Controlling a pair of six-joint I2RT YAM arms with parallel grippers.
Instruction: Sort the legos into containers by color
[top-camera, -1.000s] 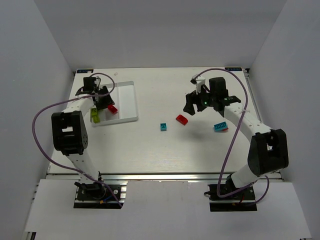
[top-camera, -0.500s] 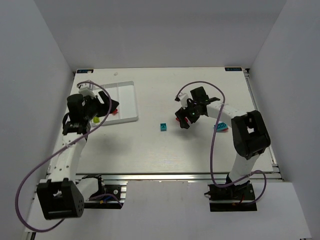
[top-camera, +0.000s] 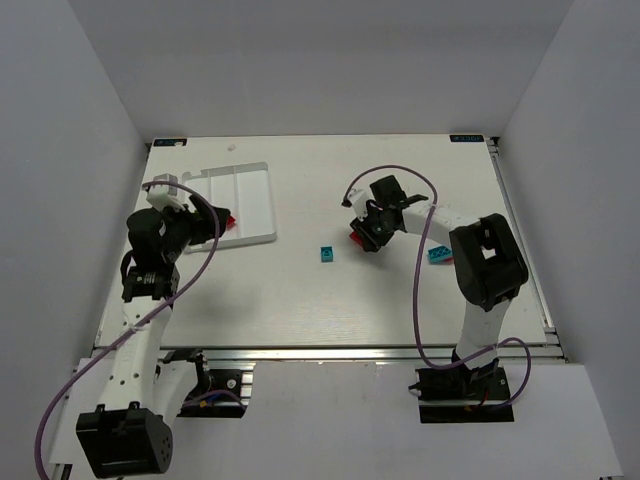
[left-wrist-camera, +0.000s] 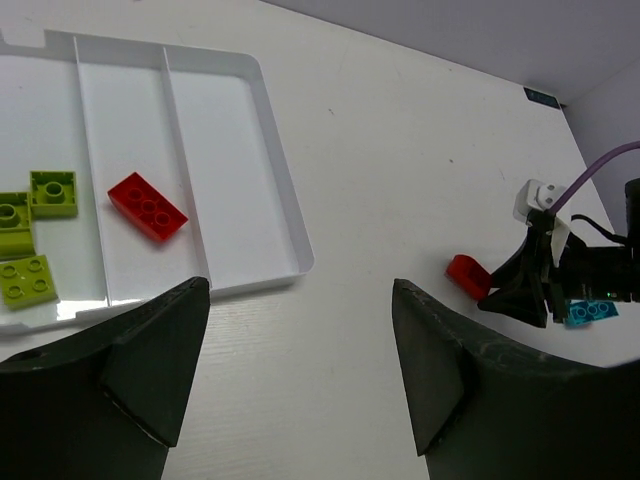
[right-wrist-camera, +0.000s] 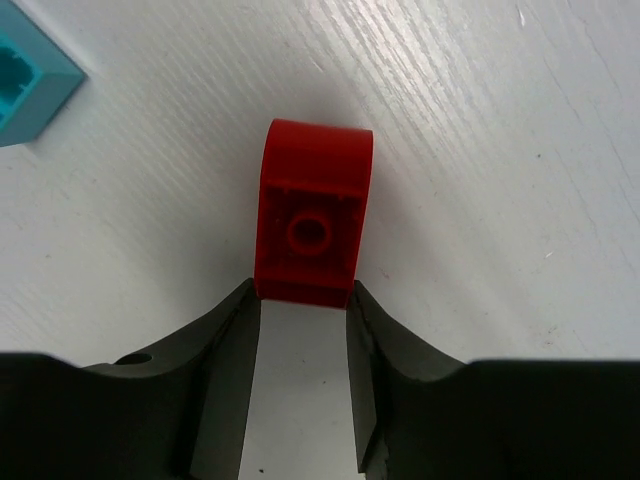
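My right gripper (top-camera: 366, 236) is low on the table, shut on the near end of a red brick (right-wrist-camera: 312, 215) that lies flat; the brick also shows in the top view (top-camera: 357, 237) and the left wrist view (left-wrist-camera: 467, 275). A small teal brick (top-camera: 326, 254) lies just left of it (right-wrist-camera: 25, 85). A larger cyan brick (top-camera: 438, 253) lies to the right. My left gripper (left-wrist-camera: 300, 287) is open and empty, hovering high above the white tray (left-wrist-camera: 280, 150). The tray holds a red brick (left-wrist-camera: 147, 206) in one compartment and yellow-green bricks (left-wrist-camera: 52, 192) in the compartment to its left.
The tray (top-camera: 262, 200) sits at the far left of the table. Its rightmost compartment (left-wrist-camera: 225, 170) holds nothing. The right arm's purple cable (top-camera: 420, 180) loops above the table near the red brick. Grey walls close in both sides.
The right gripper came down onto the red brick. The left arm rose high above the tray, leaving a red brick in the tray.
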